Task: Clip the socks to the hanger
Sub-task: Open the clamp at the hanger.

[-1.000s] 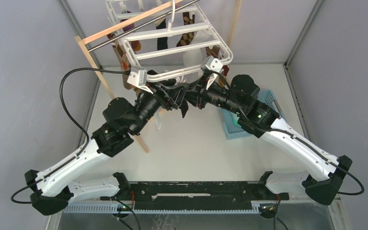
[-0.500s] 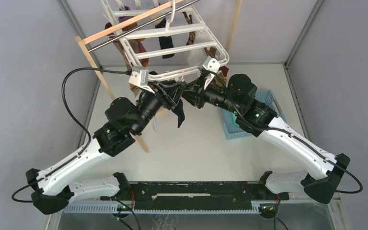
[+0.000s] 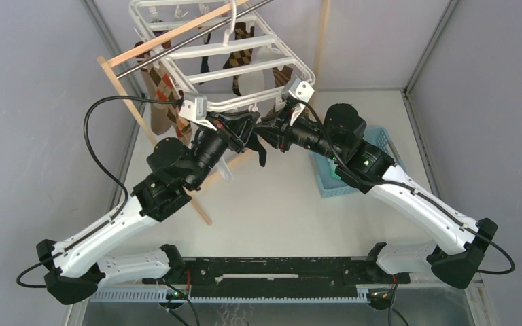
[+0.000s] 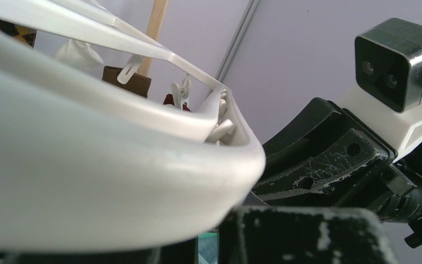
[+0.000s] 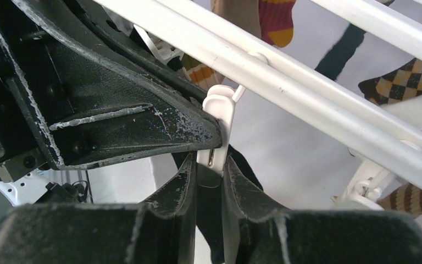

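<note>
**Top view**
- Hanger hangs tilted on wooden stand, above far side of worktop.
- Patterned socks already dangle from its clips.
- Left pincer and right pincer meet under near rim. Dark sock droops between them.

**Left wrist**
- Hanger rim fills view, right by own fingers.
- Left pincer is clamped.

**Right wrist**
- Right pincer is closed on clip, squeezing it. Dark sock sits just below.
- Judgement: socks are light and limp, best held at cuff.
- Hanger is light and swings freely, so steady it at rim.
- Clip is springy, slick and easily lost.
</note>
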You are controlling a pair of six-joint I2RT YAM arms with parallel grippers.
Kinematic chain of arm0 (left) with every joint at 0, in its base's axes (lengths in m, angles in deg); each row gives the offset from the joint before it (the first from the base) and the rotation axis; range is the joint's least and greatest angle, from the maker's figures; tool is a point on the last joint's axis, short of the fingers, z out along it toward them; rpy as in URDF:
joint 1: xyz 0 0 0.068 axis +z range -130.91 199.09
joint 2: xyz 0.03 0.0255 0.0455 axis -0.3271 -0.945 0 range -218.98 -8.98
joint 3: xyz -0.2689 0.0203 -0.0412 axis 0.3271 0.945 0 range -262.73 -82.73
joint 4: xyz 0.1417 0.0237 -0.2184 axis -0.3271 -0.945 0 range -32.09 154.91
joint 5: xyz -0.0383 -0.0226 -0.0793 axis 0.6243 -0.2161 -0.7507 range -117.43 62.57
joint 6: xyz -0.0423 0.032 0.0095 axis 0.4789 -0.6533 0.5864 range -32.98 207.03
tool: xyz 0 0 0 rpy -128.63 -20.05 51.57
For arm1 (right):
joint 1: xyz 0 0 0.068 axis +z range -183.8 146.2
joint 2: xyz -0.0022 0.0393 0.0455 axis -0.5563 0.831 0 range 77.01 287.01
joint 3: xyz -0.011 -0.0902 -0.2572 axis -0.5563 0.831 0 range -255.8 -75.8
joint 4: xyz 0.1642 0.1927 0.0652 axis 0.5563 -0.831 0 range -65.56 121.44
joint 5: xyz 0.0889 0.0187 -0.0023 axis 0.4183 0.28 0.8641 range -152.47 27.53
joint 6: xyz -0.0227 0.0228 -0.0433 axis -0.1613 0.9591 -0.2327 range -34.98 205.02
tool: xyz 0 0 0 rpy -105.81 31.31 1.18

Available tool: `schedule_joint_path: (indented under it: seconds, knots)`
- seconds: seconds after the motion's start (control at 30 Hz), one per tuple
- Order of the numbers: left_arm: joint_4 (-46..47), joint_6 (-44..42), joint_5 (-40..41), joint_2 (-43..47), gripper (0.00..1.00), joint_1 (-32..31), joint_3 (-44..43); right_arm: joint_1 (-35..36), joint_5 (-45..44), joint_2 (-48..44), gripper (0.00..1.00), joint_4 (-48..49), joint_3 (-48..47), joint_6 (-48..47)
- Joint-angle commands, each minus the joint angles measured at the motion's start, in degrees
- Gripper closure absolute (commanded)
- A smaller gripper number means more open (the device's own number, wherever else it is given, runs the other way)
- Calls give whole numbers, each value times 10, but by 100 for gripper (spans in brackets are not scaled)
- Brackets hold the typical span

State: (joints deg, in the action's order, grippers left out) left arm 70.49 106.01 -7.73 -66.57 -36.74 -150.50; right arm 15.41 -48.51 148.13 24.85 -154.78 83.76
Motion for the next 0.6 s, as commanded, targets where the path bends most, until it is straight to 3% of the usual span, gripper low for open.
schedule_joint_path:
  seconds: [0.0,0.07,0.17,0.33,0.57]
  knots:
    - [53,-10,-15,8,100,0,4,22,36,8,100,-59,2,-12]
    - [54,-9,-15,8,100,-1,5,22,28,7,96,-59,3,-11]
    - [56,-10,-15,9,100,0,9,22,5,0,73,-55,10,-12]
    - [62,-8,-18,11,100,0,16,22,-43,-29,53,-49,32,-24]
    - [72,-4,-25,13,100,0,24,-2,-86,-100,47,-54,93,-23]
